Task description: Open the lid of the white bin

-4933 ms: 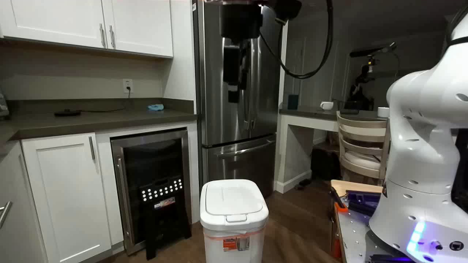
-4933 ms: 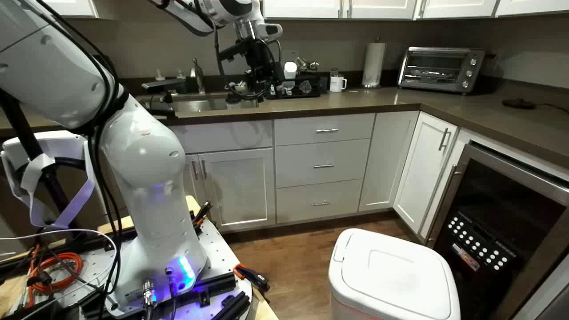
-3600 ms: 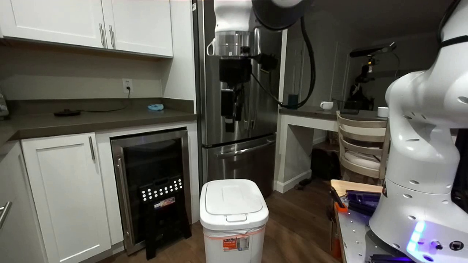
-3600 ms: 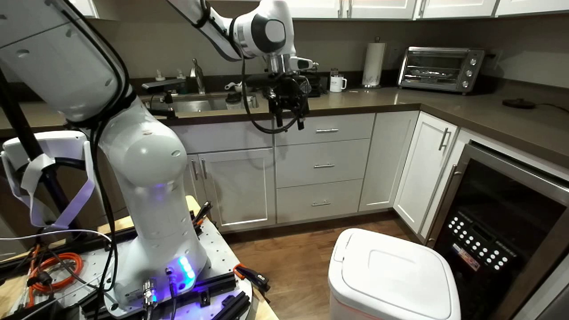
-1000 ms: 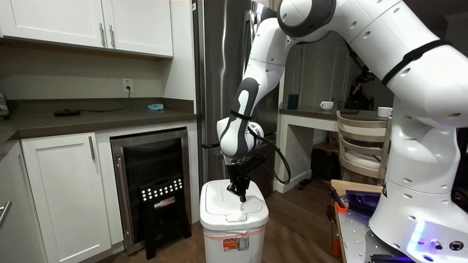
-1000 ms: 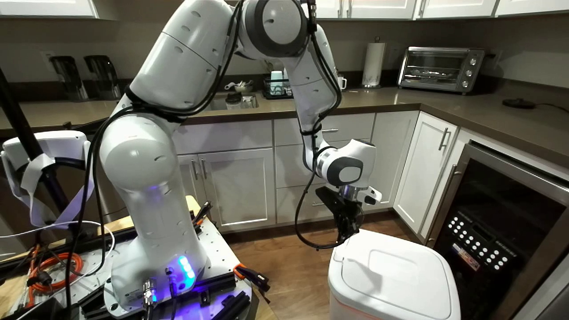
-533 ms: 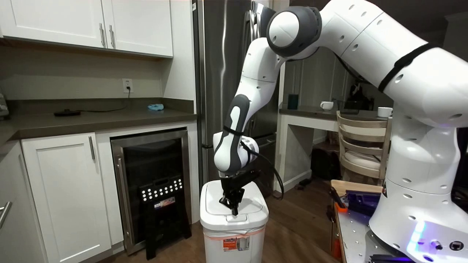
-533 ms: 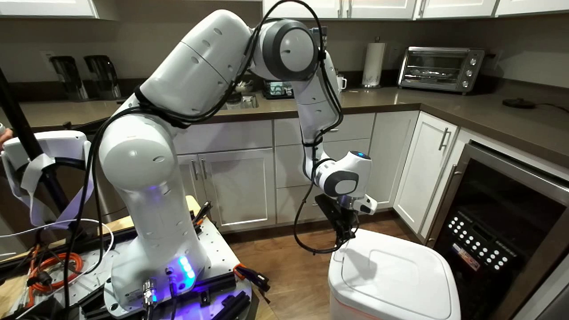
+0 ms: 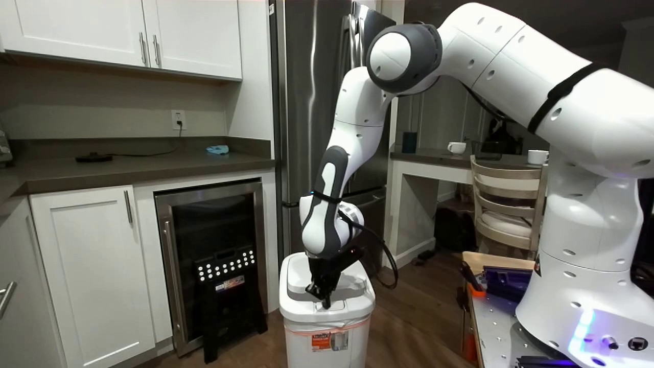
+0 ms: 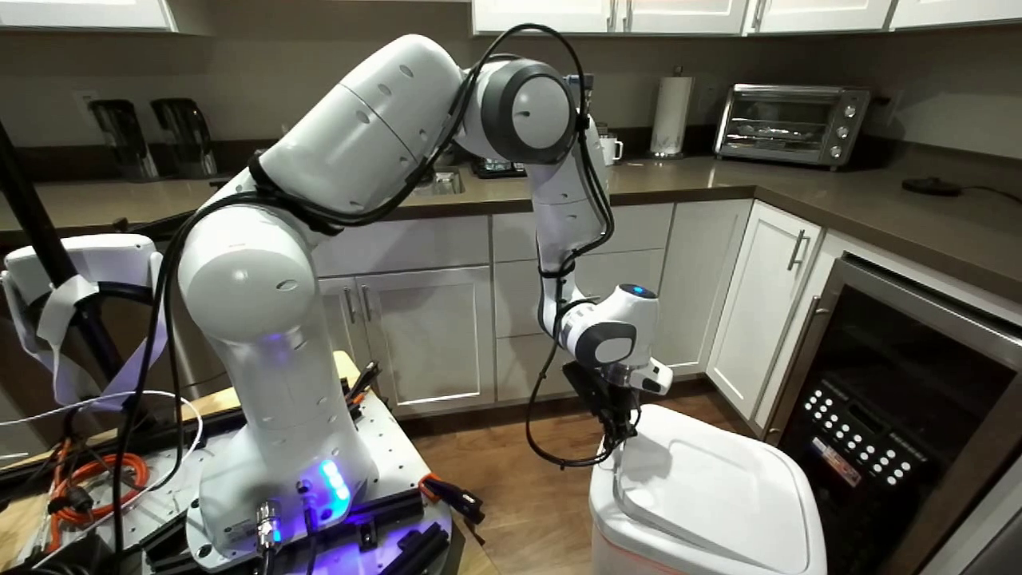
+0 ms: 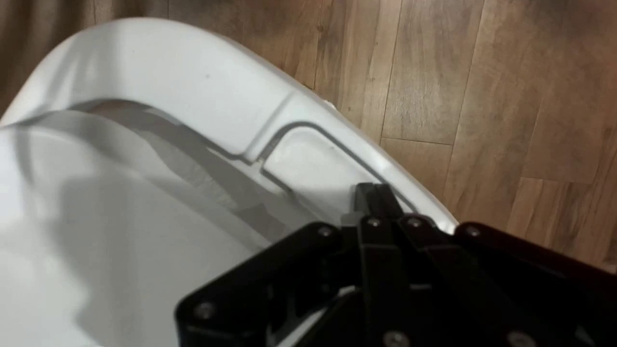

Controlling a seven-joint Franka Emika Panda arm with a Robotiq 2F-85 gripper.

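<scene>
The white bin (image 9: 301, 350) stands on the floor, an orange-red label on its front. Its lid (image 10: 722, 499) is raised a little at the latch side, leaving a dark gap below its front edge in both exterior views. In the wrist view the lid (image 11: 43, 202) fills the lower left, and the gap beside it shows the bin's inside. A rounded latch button (image 11: 308, 161) sits in the rim. My gripper (image 11: 375, 187) is shut, fingertips together with nothing between them, pointing down at this button and seemingly touching it. The button's near end is hidden behind the fingers.
A black folded stool (image 9: 230, 286) leans by the wine cooler (image 9: 214, 214), left of the bin. The steel fridge (image 9: 306, 102) rises behind. The robot's own table (image 10: 407, 455) carries black and orange tools at its edge. A cable (image 10: 531, 431) loops beside the gripper.
The arm has come down from high above to the bin's front, and over the last second the shut gripper slid forward onto the latch button. The lid has lifted slightly from its flush position.
</scene>
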